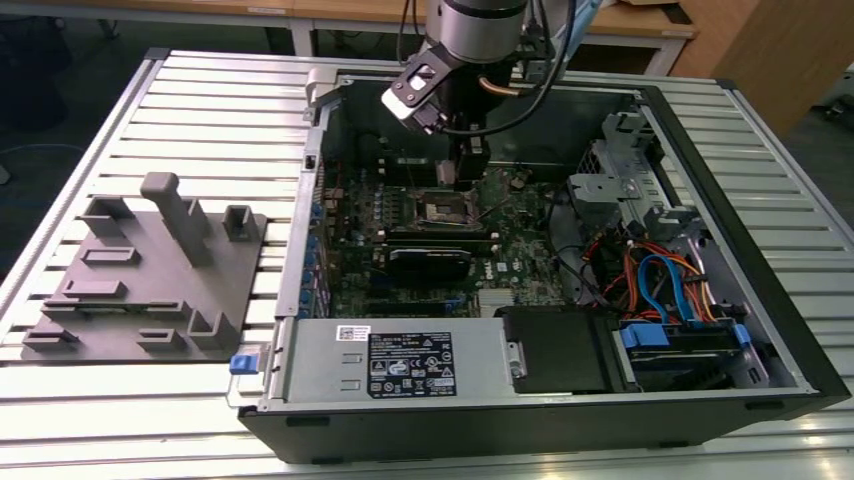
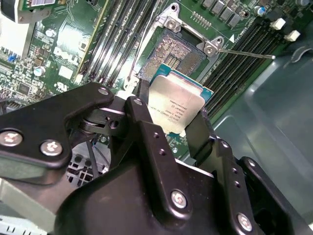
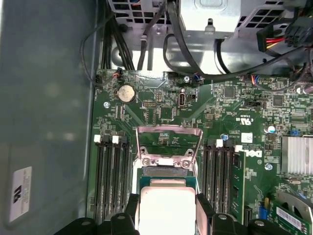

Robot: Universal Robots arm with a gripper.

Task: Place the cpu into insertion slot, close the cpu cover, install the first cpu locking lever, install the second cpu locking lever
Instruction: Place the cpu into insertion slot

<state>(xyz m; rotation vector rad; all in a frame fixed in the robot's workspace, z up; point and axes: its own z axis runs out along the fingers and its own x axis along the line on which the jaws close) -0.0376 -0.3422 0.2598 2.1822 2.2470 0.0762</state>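
My gripper [image 2: 171, 111] is shut on the cpu [image 2: 179, 104], a flat silver-grey square held by two opposite edges between black fingers [image 2: 146, 127]. The cpu hangs just above the near edge of the insertion slot [image 2: 179, 53], whose contact field lies bare. In the first wrist view the cpu [image 3: 166, 208] sits between the gripper [image 3: 167, 213] fingers, over the insertion slot [image 3: 167, 172]. The cpu cover [image 3: 169, 131] stands swung open behind it. Thin wire levers [image 2: 247, 53] stick out unlatched beside the socket. In the exterior view the gripper [image 1: 467, 180] hovers over the insertion slot [image 1: 445, 209].
Long black memory slots [image 3: 113, 171] flank the socket on both sides. Cables [image 3: 195, 58] and a metal drive cage [image 1: 627, 175] lie beyond it. The case wall [image 3: 44, 98] is close by. A grey fixture plate [image 1: 147, 270] rests on the table at the exterior view's left.
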